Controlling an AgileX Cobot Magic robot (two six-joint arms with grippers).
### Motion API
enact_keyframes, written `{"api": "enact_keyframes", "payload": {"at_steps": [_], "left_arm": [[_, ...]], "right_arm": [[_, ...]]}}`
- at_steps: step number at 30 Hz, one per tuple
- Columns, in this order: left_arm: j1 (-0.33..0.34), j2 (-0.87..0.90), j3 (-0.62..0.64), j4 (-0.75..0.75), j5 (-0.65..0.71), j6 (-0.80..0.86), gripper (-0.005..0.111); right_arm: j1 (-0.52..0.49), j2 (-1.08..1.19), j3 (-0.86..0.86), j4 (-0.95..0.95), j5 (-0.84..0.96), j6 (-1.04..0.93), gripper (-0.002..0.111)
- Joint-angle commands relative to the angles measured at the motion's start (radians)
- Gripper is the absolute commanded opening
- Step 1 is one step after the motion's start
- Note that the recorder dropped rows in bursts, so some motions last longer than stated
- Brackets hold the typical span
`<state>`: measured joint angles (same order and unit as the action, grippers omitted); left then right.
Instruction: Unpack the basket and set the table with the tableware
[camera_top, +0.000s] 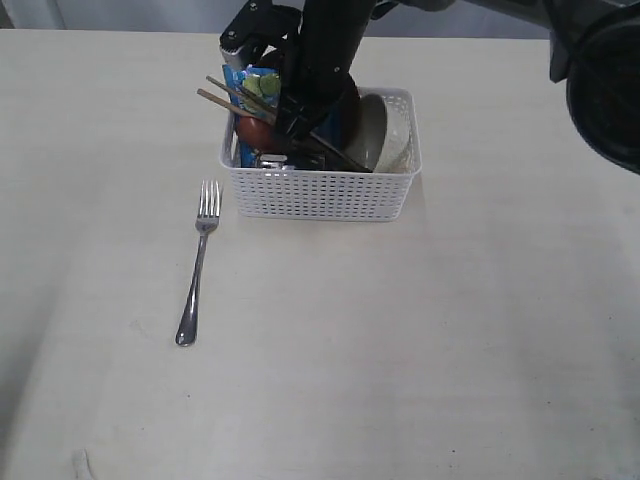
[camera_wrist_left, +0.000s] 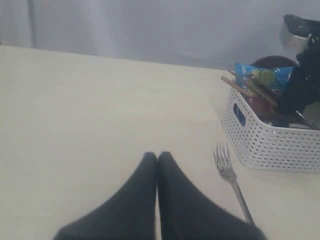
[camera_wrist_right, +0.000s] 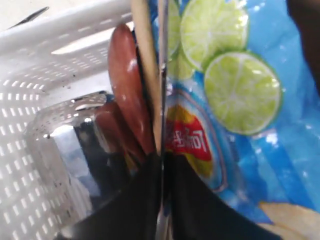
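**A:** Where is the right tool?

**B:** Down inside the basket, at its left end. The basket stands toward the far edge of the bench, about midway between the side edges.

**A:** Are its fingers apart?

**B:** No, they are pressed nearly together. A thin steel strip runs between them, and it looks like the knife seen edge-on, so I read the tool as clamped on the knife.

**A:** What lies around it?

**B:** A pale chopstick runs alongside the knife, touching it or nearly so. Beyond the chopstick is the reddish-brown wooden spoon, and then the shiny steel cup against the basket's perforated wall. On the knife's other side is the blue chips bag with lime slices printed on it.

**A:** And the rest of the basket?

**B:** The pale bowl leans at its right end, well clear of the tool.

**A:** Is anything out on the bench?

**B:** Only the fork. It lies near the basket's front left corner without touching it, with its tines toward the far edge and its handle toward the near edge.

**A:** And the left tool?

**B:** Its fingers are together with nothing between them. It is over bare bench to the left of the fork, well apart from the basket.
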<state>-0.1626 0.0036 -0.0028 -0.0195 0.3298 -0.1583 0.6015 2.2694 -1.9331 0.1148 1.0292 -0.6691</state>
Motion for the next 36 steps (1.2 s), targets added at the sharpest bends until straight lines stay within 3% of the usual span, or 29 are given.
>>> {"api": "enact_keyframes", "payload": {"at_steps": [1,22,36], "left_arm": [[0.001,-0.004,0.003,-0.011,-0.011,0.001,0.000],[0.001,-0.004,0.003,-0.011,-0.011,0.001,0.000],[0.001,-0.004,0.003,-0.011,-0.011,0.001,0.000]], "right_arm": [[-0.006,-0.064,0.002,0.005,0.030,0.010,0.000],[-0.004,-0.172,0.002,0.085,0.035,0.042,0.000],[-0.004,-0.231,-0.116,0.044,0.077,0.143,0.000]]}}
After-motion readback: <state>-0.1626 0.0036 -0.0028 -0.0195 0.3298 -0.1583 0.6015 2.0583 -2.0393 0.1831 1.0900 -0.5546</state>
